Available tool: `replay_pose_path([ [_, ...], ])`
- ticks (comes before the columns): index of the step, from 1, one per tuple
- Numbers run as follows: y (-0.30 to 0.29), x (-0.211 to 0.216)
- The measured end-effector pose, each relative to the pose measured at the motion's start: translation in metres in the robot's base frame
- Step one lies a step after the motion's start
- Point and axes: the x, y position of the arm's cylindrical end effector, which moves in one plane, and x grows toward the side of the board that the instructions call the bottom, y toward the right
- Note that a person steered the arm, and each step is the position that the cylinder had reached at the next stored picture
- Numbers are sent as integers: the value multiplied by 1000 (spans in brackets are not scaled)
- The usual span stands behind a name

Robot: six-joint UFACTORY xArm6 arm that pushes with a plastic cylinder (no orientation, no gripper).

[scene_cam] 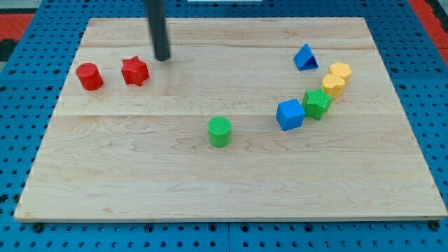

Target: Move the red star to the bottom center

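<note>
Pale wooden board [231,189] lies on a blue perforated base [14,119], with red matting visible at the view's top corners. The red star [134,71] sits in the upper left region of the board, well apart from the bottom center. My tip [162,58] stands just beside the star, up and to the view's right; whether it touches the star cannot be determined from this angle. The arm carries no pincer, only the dark rod. A red cylinder [89,76] rests near the star on the view's left. A green cylinder [219,131] stands near the board's center. At the view's right, a blue cube [290,115], a green star [317,103] and two yellow blocks [336,78] form a touching chain, with a blue triangular block [304,57] apart above them.
</note>
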Motion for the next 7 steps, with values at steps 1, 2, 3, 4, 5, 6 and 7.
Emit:
replay_pose_path([
  [1, -6, -4],
  [2, -6, -4],
  [3, 1, -4],
  [4, 9, -4],
  [5, 15, -4],
  [6, 28, -11],
  [7, 72, -40],
])
